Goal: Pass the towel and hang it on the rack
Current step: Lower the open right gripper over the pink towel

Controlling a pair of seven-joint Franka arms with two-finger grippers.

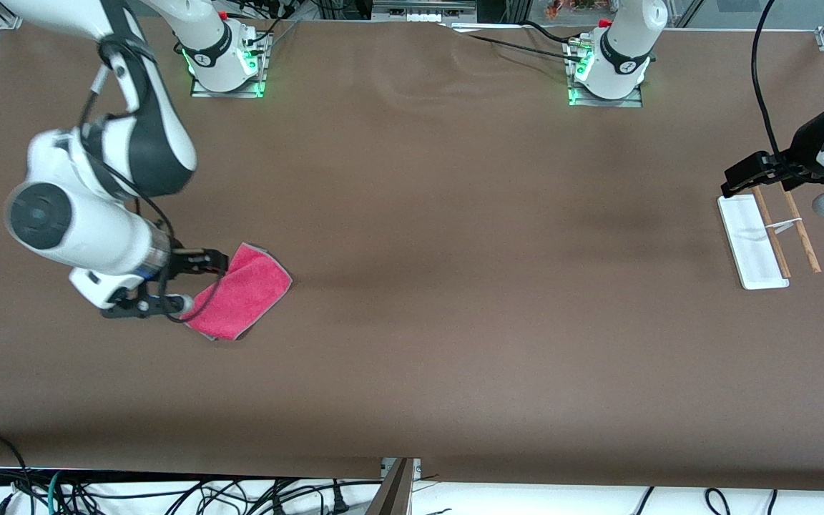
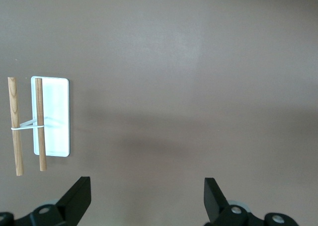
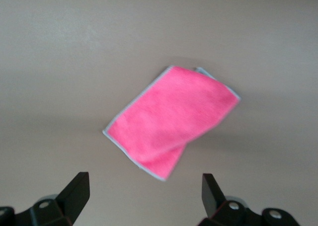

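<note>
Towel (image 1: 242,294) lies flat, folded, on table (image 1: 440,300) at right arm's end, nearest your front camera. Your right gripper (image 1: 184,285) hovers over its edge, fingers (image 3: 74,193) spread wide, holding nothing. Rack (image 1: 762,239) stands at left arm's end; left gripper (image 2: 146,198) waits above table beside it, wide open, empty.
</note>
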